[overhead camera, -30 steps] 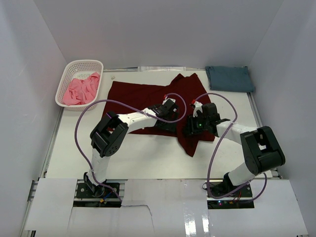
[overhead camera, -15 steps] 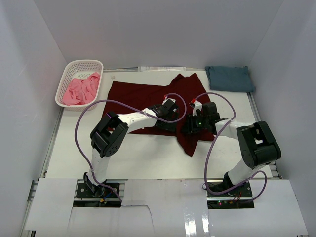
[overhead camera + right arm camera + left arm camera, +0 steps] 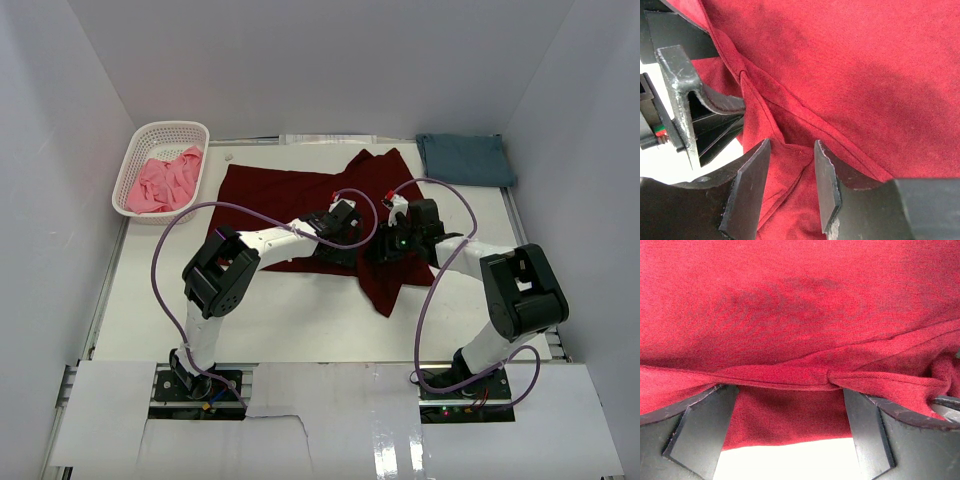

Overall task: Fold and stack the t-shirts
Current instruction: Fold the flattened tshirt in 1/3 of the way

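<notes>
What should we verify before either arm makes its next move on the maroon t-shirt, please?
1. Left gripper open wide, with a fold of the maroon t-shirt lying across its opening: ok.
2. Right gripper gripping the cloth: it sits astride a fold with jaws apart, not clamped: not ok.
3. Clearance between the two grippers, which are very close together: cannot tell.
4. Maroon t-shirt lying flat: the near right part is bunched: not ok.
5. Slate-blue t-shirt folded at the far right, out of the way: ok.
6. Pink t-shirt folded: it lies crumpled in the white lattice basket: not ok.
</notes>
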### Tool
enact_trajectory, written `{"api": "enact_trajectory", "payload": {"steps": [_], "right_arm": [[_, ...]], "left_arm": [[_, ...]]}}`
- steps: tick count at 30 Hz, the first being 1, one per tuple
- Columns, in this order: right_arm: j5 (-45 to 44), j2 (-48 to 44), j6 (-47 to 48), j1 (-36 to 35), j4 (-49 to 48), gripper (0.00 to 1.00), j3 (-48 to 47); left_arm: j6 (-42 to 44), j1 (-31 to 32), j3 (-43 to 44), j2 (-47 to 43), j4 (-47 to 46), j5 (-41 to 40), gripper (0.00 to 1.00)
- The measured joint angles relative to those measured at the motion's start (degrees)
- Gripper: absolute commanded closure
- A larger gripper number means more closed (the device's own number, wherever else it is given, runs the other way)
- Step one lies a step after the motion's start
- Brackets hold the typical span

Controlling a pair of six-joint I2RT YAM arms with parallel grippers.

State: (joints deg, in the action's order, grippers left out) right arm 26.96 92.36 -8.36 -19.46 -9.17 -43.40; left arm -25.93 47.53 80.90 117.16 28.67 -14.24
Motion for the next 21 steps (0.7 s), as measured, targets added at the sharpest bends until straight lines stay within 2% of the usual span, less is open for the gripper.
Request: {"api": "enact_trajectory", "payload": {"steps": [8, 10, 11, 12, 21], "right_arm": [[0.24, 2.58, 0.0, 0.02, -0.02, 0.55, -0.74], [0.28, 3.15, 0.0, 0.0, -0.02, 0.61, -0.76], [0.35, 3.39, 0.07, 0.0, -0.04, 0.71, -0.76], [0.48, 3.56, 0.15, 0.0, -0.04, 0.75, -0.76], [0.44, 3.63, 0.2, 0.0, 0.02, 0.81, -0.76]], "left_arm": [[0.0, 0.02, -0.07, 0.0, -0.07, -0.02, 0.02], [0.0, 0.02, -0.07, 0.0, -0.07, -0.02, 0.02], [0.02, 0.02, -0.07, 0.0, -0.07, 0.0, 0.02], [0.02, 0.02, -0.07, 0.0, -0.07, 0.0, 0.02], [0.02, 0.02, -0.07, 0.0, -0.07, -0.02, 0.02]]}}
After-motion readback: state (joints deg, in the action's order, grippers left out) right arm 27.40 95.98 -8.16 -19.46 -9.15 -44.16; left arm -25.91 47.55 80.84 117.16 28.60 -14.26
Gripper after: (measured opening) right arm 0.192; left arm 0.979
